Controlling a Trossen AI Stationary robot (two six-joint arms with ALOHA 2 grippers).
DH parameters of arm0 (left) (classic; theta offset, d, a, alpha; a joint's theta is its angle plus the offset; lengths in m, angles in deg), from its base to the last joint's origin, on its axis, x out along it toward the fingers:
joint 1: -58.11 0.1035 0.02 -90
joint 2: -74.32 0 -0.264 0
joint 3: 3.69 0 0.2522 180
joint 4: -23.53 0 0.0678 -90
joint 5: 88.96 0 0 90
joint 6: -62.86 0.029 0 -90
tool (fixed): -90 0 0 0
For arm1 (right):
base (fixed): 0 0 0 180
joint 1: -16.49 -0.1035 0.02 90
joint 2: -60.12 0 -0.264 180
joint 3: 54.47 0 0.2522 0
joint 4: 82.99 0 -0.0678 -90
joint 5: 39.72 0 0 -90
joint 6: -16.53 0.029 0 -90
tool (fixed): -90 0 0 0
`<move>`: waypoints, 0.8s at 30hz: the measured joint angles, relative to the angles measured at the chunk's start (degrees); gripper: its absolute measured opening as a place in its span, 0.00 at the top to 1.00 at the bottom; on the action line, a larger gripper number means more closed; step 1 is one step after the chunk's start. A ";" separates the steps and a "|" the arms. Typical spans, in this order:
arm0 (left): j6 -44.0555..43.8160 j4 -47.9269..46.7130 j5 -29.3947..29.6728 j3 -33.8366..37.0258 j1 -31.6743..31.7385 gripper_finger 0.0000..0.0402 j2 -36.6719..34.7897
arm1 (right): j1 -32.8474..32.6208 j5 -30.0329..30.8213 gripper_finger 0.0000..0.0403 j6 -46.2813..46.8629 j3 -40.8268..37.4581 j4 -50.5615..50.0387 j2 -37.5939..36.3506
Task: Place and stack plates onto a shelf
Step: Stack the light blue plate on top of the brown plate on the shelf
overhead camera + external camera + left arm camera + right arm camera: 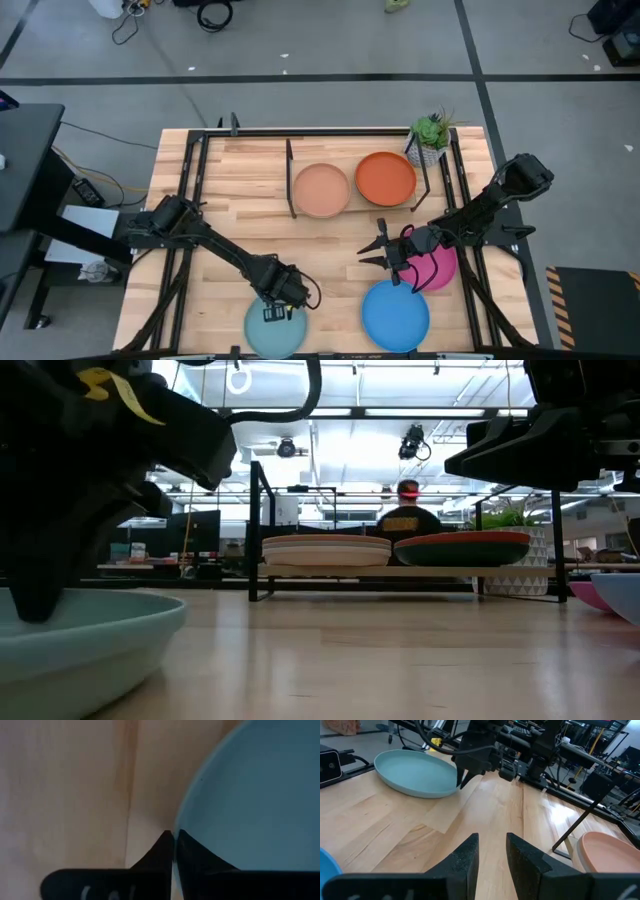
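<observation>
My left gripper (273,303) stands over the far rim of the light blue plate (275,328) at the table's near edge and is shut on it. My right gripper (372,250) hangs open in mid-table, touching nothing, just left of the magenta plate (440,268) and above the bright blue plate (395,315). The shelf (292,180) at the far side carries a peach plate (320,190) and an orange plate (385,178). The low view shows each lying on top of other plates (325,550) (460,550). My left gripper (174,837) pinches the light blue plate's rim (176,827) on its far side, one finger (160,851) outside the rim and one (192,851) inside the dish. It comes from above, pointing down. As far as the right wrist view shows, the plate (415,772) lies on the table.
A small potted plant (430,138) stands by the shelf's right end. Black frame rails (185,190) run along both sides of the table. Bare wood lies between the shelf and the near plates. A person (405,515) sits in the room beyond the table.
</observation>
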 joint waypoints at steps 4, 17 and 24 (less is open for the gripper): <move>0.83 -0.91 0.78 -1.21 1.70 0.96 -1.74 | 0.02 0.00 0.74 0.47 0.00 0.00 0.00; 8.05 -3.16 10.54 -13.26 16.10 0.96 -5.28 | -1.50 -1.60 0.74 7.32 0.00 -2.93 0.00; 14.58 -3.04 12.19 -20.46 22.66 0.96 -5.19 | -5.07 -0.96 0.74 8.32 -0.02 -3.54 0.01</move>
